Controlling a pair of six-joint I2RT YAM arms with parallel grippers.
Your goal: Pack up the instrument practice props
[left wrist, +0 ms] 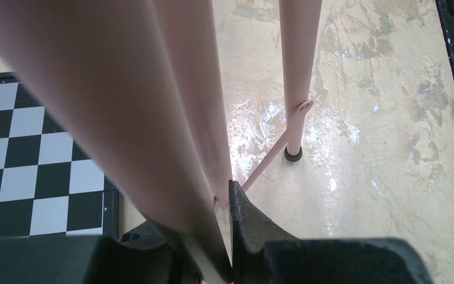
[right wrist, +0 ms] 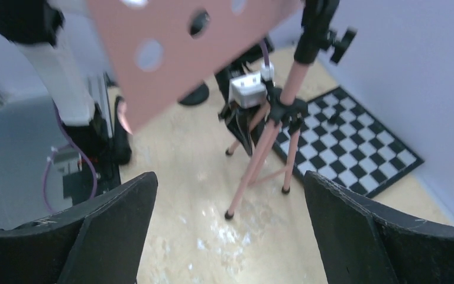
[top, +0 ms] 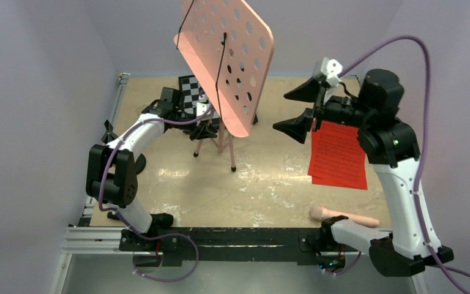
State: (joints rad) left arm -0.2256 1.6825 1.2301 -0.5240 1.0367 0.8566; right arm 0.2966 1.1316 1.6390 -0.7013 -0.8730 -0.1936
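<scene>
A robotics lab test cell rather than a lived-in room. Plain pale lilac walls (top: 43, 61) box in one small table (top: 269, 184) at the left, top and right of the overhead view. Its top is bare plywood, scuffed and blotched white in the middle. Along the bottom runs a metal rail (top: 245, 235), with one robot arm (top: 128, 138) bolted at lower left and a second robot arm (top: 404, 184) at lower right, purple cables (top: 425, 92) looping off them. A pink music stand (top: 229, 55) and a chessboard (top: 191, 92) share the top centre, an oddly mixed pair of props
</scene>
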